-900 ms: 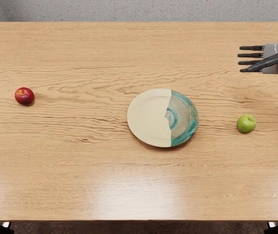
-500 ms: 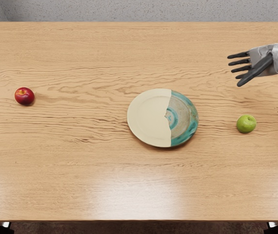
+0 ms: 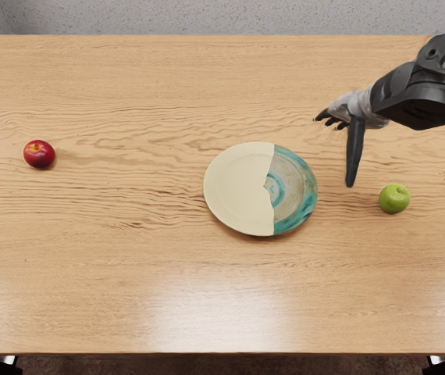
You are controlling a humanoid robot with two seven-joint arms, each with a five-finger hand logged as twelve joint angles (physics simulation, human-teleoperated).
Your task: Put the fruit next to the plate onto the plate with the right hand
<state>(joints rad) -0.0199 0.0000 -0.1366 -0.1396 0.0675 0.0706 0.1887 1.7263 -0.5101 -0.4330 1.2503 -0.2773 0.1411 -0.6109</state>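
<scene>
We see the right hand (image 3: 350, 117), fingers spread and empty, near the green apple (image 3: 394, 198) lying right of the plate (image 3: 238, 187).

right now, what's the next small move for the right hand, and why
Probably carry the right hand toward the picture's lower right, over the green apple: the hand is open and empty, off to the apple's upper left, and the apple lies untouched beside the plate.

L apple (image 3: 39, 154), plate (image 3: 238, 187) mid, R apple (image 3: 394, 198)
</scene>
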